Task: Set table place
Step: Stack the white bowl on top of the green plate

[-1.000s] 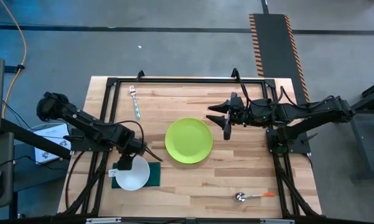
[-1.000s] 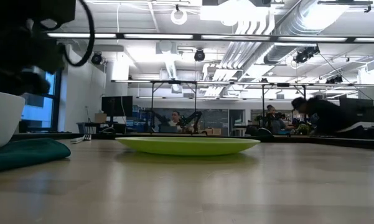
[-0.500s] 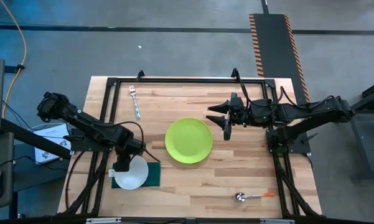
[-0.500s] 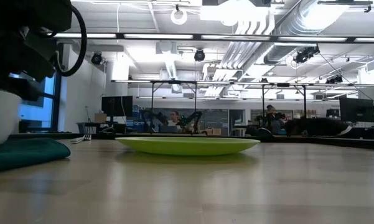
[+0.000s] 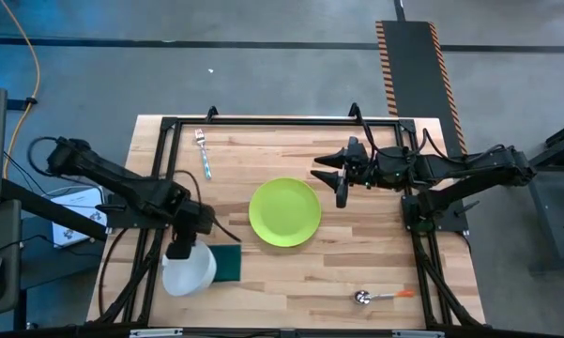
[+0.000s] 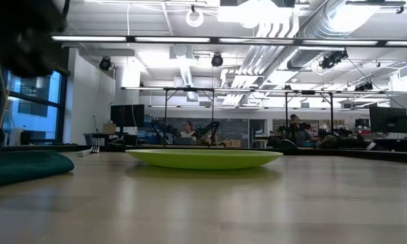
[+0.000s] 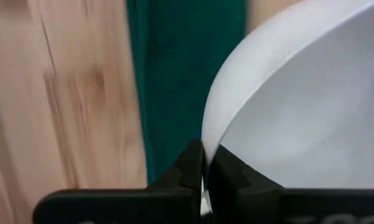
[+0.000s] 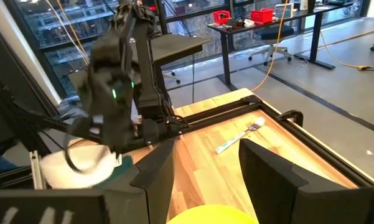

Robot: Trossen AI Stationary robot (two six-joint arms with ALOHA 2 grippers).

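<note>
left gripper (image 5: 180,249): clamped on rim of white bowl (image 5: 189,270), held partly over dark green cloth (image 5: 227,263) | right gripper (image 5: 341,183): fingers spread, hovering beside green plate (image 5: 284,212) | table (image 5: 366,258): fork (image 5: 204,153) at far left, spoon (image 5: 380,297) at near right

no text, label, brand, number or sign can be read in any view.
</note>
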